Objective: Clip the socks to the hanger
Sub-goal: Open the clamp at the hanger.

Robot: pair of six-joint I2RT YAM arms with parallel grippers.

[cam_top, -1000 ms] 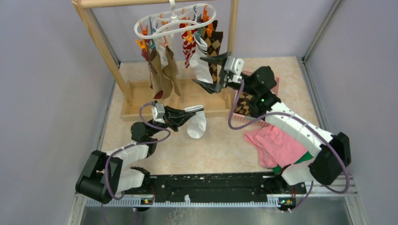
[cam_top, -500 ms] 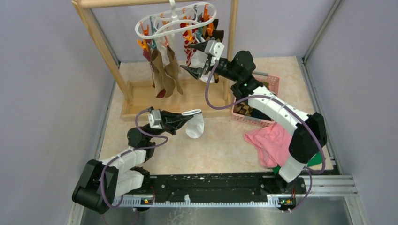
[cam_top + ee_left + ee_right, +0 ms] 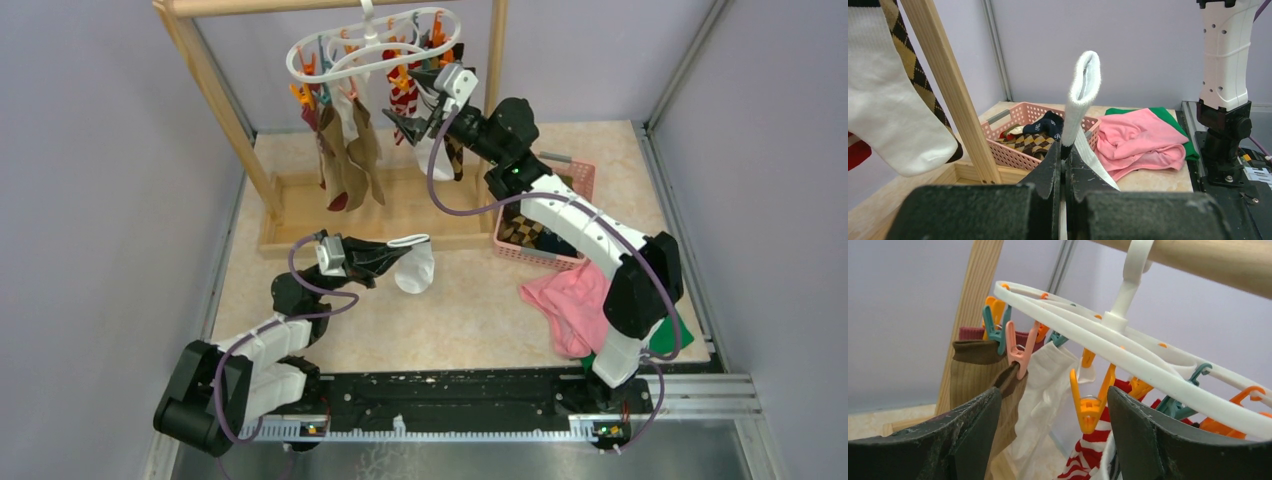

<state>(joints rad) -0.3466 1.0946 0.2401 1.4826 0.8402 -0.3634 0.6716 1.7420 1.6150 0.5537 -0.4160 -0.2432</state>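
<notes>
The white ring hanger [image 3: 352, 60] hangs from the wooden rack's top bar, with brown socks [image 3: 345, 160], a red-white striped sock [image 3: 403, 100], a white sock and an argyle sock clipped on. My right gripper [image 3: 415, 92] is open, raised to the hanger's right side. In the right wrist view the hanger [image 3: 1128, 352] crosses above the open jaws and an empty orange clip [image 3: 1090, 402] hangs between my fingers [image 3: 1133, 425]. My left gripper [image 3: 385, 256] is shut on a white sock [image 3: 415, 265] with black stripes at the cuff, held low in front of the rack; its cuff [image 3: 1083, 90] stands upright above the jaws.
The wooden frame rack [image 3: 215, 90] with its base tray [image 3: 290, 215] stands at the back. A pink basket [image 3: 575, 185] with argyle and navy socks [image 3: 1035, 135] sits right of it. A pink cloth [image 3: 570, 300] over a green cloth [image 3: 1173, 117] lies at the right front.
My right gripper has moved toward the back, in among the hanger's clips, still open. My left gripper drifted slightly left with the white sock.
</notes>
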